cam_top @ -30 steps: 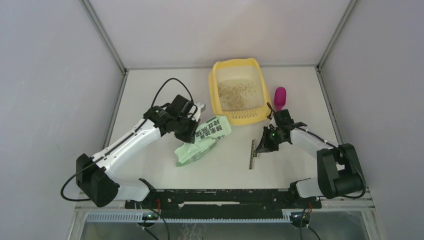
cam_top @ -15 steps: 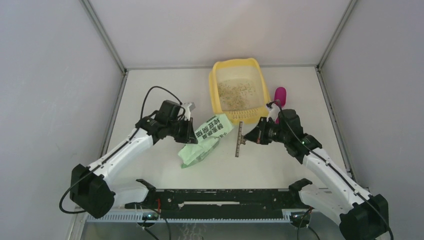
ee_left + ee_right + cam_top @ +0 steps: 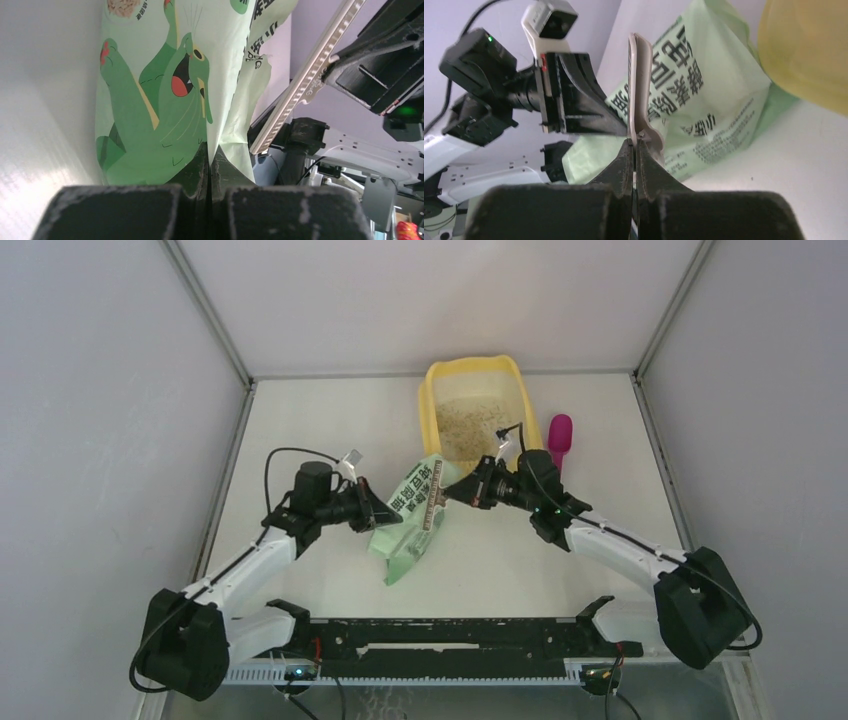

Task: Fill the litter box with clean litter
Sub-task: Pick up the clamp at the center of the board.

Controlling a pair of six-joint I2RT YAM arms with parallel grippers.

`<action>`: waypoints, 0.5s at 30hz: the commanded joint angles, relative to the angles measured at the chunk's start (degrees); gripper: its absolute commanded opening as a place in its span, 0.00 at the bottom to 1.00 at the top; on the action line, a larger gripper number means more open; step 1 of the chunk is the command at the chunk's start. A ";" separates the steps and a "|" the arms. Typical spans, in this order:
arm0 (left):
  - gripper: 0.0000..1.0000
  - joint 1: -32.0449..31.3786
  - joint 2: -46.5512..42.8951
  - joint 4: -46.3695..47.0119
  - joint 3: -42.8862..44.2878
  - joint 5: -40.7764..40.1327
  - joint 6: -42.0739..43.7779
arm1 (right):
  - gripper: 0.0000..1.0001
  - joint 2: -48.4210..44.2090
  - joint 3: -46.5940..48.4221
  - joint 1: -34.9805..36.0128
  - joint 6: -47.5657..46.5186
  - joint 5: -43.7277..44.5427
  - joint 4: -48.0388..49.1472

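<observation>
The yellow litter box [image 3: 428,400] stands at the back of the table with a speckled layer of clean litter [image 3: 468,425] inside; its yellow wall [image 3: 809,50] fills the right wrist view's top right. My left gripper [image 3: 385,518] is shut on an edge of the light green printed bag [image 3: 410,530], which hangs from its jaws [image 3: 209,150] showing a cat drawing [image 3: 165,90]. My right gripper [image 3: 447,495] is shut on the tab at the middle of a long beige ribbed clip strip [image 3: 435,502], which it holds [image 3: 634,145] in the air near the bag [image 3: 704,100], right beside the left fingers [image 3: 584,100].
A magenta scoop [image 3: 560,437] lies on the table just right of the litter box. Grey walls close in the white table on three sides. The black arm mounting rail [image 3: 450,635] runs along the near edge.
The right gripper has carried the clip strip left and up, from the table's right side to the bag. The left gripper has kept the bag in about the same place.
</observation>
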 commanded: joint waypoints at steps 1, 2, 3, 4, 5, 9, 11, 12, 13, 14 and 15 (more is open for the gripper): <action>0.00 0.76 -2.64 17.05 -0.47 6.05 -7.31 | 0.00 2.31 2.57 0.54 3.53 1.94 14.63; 0.00 0.76 -2.93 16.81 -0.69 5.78 -7.04 | 0.00 2.87 2.91 0.52 3.79 2.25 15.57; 0.00 0.76 -3.20 15.72 -0.68 5.37 -6.27 | 0.00 3.21 3.24 0.47 3.82 2.71 15.87; 0.00 0.74 -3.57 14.52 -0.53 4.93 -5.32 | 0.00 3.48 3.59 0.44 3.64 3.35 16.04; 0.00 0.76 -4.07 13.70 -0.48 4.52 -4.66 | 0.00 3.73 4.03 0.43 3.28 3.74 15.96; 0.13 0.75 -6.82 10.72 0.09 3.22 -1.67 | 0.00 5.16 5.62 0.51 1.15 5.21 15.21; 0.18 0.74 -7.87 9.87 0.06 2.36 -0.79 | 0.00 6.12 5.92 1.19 -0.48 6.51 14.94; 0.19 0.72 -8.12 9.76 -0.06 2.19 -0.59 | 0.00 6.84 6.14 1.48 -0.97 6.83 14.60; 0.19 0.76 -8.17 9.98 -0.16 2.35 -0.52 | 0.00 7.57 6.26 1.81 -1.17 6.84 14.85; 0.19 0.76 -8.12 10.32 -0.34 2.48 -0.63 | 0.00 8.43 6.27 2.18 -1.40 6.95 15.12; 0.19 0.76 -8.04 10.76 -0.52 2.55 -0.68 | 0.00 9.46 6.27 2.59 -1.63 7.27 15.20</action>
